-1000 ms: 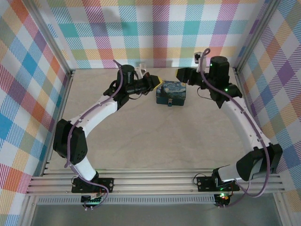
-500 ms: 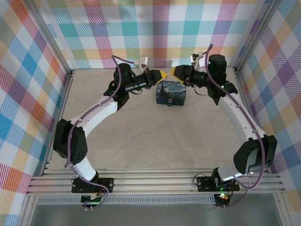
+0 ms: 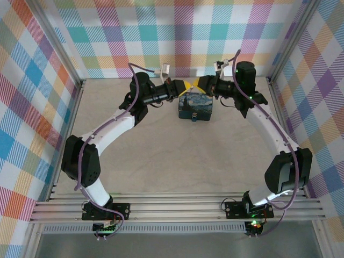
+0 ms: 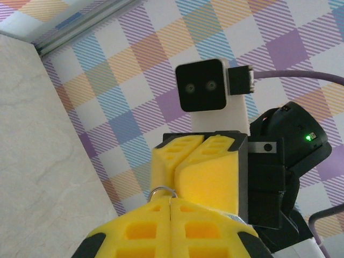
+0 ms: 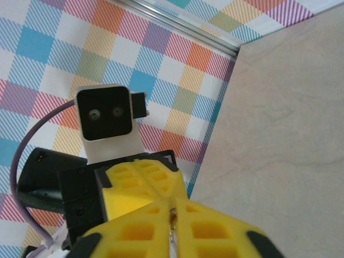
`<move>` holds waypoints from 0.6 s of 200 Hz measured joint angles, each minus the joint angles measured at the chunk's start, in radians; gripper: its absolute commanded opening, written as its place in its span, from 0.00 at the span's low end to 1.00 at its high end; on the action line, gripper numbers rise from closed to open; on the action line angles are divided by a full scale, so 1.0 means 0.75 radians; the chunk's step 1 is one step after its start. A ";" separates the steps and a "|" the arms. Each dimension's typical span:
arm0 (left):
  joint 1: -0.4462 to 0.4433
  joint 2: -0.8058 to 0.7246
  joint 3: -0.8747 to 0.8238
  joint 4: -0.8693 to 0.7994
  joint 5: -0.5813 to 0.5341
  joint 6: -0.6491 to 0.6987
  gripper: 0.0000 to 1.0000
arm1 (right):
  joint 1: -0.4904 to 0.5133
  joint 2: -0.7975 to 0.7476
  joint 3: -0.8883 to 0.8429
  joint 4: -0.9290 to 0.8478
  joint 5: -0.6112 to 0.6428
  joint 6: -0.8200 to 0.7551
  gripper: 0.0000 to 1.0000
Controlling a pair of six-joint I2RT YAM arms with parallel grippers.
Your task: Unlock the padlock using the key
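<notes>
Arms from overhead: left gripper point(image 3: 185, 87) and right gripper point(image 3: 198, 84) sit nose to nose, yellow tips touching, in the air above the far edge of the dark blue rectangular starry-night tin point(image 3: 196, 106). That tin rests toward the back of the pale beige table point(image 3: 161, 156). The tiny dark blue padlock point(image 3: 192, 118) looks like it's right against the near side of the tin, though honestly it's too small from up there to be sure.

Left wrist cam: the left gripper point(image 4: 171, 203) has its yellow foam pads pressed flat together, pinching a thin silver wire ring point(image 4: 161, 190) that pokes out of the seam at the tips. Directly facing it is the right gripper point(image 4: 175, 180), pads also squeezed together, tip right against that ring. Its black-faced wrist camera point(image 4: 201, 85) stares back from above, plaid wall behind.

Right wrist cam: the right gripper point(image 5: 174, 208) is clamped tight, and a thin metal sliver point(image 5: 172, 223) runs down the seam between its pads. The left gripper point(image 5: 161, 188) butts up against it, pads together.
</notes>
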 measured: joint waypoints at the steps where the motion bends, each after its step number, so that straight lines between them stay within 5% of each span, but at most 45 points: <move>1: 0.000 0.001 0.000 0.000 0.001 0.000 0.00 | 0.000 0.000 0.000 0.000 0.000 -0.001 0.06; 56: 0.000 0.009 0.000 -0.040 0.024 0.011 0.00 | -0.007 0.000 -0.070 0.091 -0.045 -0.028 0.00; 88: 0.000 -0.002 0.001 -0.163 0.007 0.095 0.29 | -0.007 -0.001 -0.053 -0.031 -0.027 -0.193 0.00; 120: 0.011 -0.046 0.001 -0.421 -0.104 0.206 0.37 | -0.007 -0.001 0.087 -0.379 0.122 -0.503 0.00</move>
